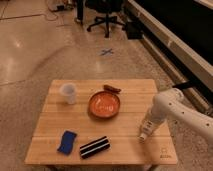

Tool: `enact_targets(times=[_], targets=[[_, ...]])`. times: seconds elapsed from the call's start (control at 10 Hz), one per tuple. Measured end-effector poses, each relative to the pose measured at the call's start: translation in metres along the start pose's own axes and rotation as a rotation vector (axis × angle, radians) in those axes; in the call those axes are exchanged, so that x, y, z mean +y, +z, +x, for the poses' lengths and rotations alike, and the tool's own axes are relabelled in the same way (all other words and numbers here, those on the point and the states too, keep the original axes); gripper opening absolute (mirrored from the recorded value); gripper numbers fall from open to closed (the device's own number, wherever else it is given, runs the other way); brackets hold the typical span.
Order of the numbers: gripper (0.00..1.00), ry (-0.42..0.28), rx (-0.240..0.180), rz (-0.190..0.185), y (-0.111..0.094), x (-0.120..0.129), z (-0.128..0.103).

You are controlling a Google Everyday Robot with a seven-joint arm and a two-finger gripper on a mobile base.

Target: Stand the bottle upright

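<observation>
My gripper (145,131) hangs from the white arm over the right part of the wooden table (125,142), pointing down with its lower end at the tabletop. A slim whitish shape sits at that lower end, nearly upright and leaning slightly. It blends with the white arm, so I cannot tell whether it is the bottle. No other bottle shows on the table.
An orange bowl (104,105) sits mid-table with a brown object (112,88) behind it. A translucent white cup (68,93) stands at the back left. A blue sponge (66,141) and a black-and-white striped packet (94,147) lie at the front left. An office chair stands far behind.
</observation>
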Motion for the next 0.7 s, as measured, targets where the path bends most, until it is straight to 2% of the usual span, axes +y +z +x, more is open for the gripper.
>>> enact_targets(times=[0.2, 0.4, 0.7], targets=[[0.05, 0.031, 0.032, -0.009, -0.012, 0.000, -0.001], [0.05, 0.092, 0.050, -0.022, -0.027, -0.002, -0.006], [0.05, 0.218, 0.020, -0.032, -0.055, -0.009, -0.028]])
